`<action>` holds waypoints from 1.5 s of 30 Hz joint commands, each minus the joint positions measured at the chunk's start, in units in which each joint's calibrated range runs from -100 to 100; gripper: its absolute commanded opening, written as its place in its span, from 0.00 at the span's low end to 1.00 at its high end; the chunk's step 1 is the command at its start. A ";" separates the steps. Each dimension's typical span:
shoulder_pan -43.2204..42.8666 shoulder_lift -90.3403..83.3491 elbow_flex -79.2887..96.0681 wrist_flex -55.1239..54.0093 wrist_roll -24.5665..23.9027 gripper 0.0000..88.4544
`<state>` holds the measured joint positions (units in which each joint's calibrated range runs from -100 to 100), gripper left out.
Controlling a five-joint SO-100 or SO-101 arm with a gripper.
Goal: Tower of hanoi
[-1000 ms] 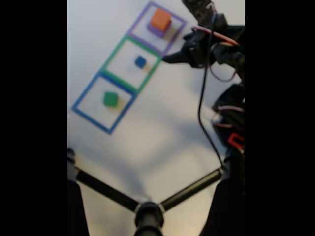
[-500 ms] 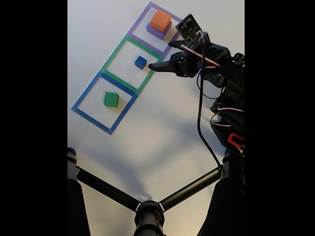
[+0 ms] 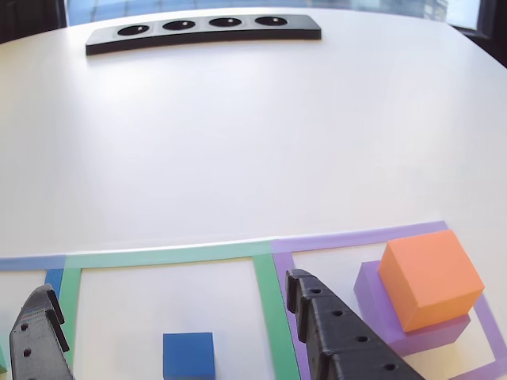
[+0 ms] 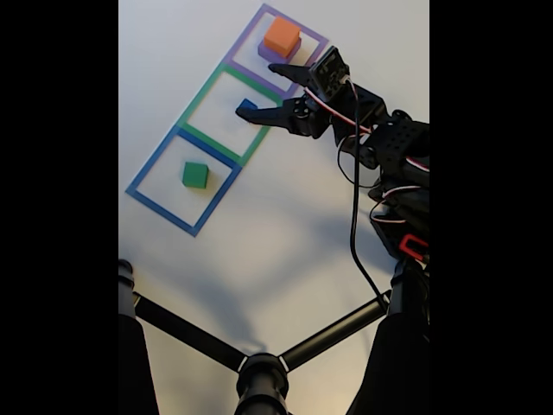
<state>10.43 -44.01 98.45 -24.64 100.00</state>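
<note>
In the fixed view my gripper (image 4: pixel 256 92) is open over the green-taped square (image 4: pixel 195 96). One fingertip is at the small blue cube (image 4: pixel 246 105); the other is near the purple-taped square (image 4: pixel 317 38). That square holds an orange cube (image 4: pixel 282 35) stacked on a purple cube (image 4: pixel 273 55). A green cube (image 4: pixel 194 175) sits in the blue-taped square (image 4: pixel 156 159). In the other view the gripper (image 3: pixel 166 286) straddles the blue cube (image 3: pixel 188 355), with nothing between its black fingers (image 3: pixel 333 332). The orange cube (image 3: pixel 430 277) and purple cube (image 3: pixel 372 294) lie to the right.
A black strip with round holes (image 3: pixel 202 32) lies at the far side of the white table (image 3: pixel 253 142). In the fixed view, black tripod legs (image 4: pixel 337 328) cross the lower part, and the arm's body and cables (image 4: pixel 397 173) stand at the right.
The arm has swung left from beside the purple square to over the green square. Its jaws have stayed open on the way to the blue cube. The cubes have not moved.
</note>
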 commanded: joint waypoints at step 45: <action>-0.71 61.64 -13.81 -51.24 0.00 0.38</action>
<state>10.53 16.86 87.19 -74.40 100.00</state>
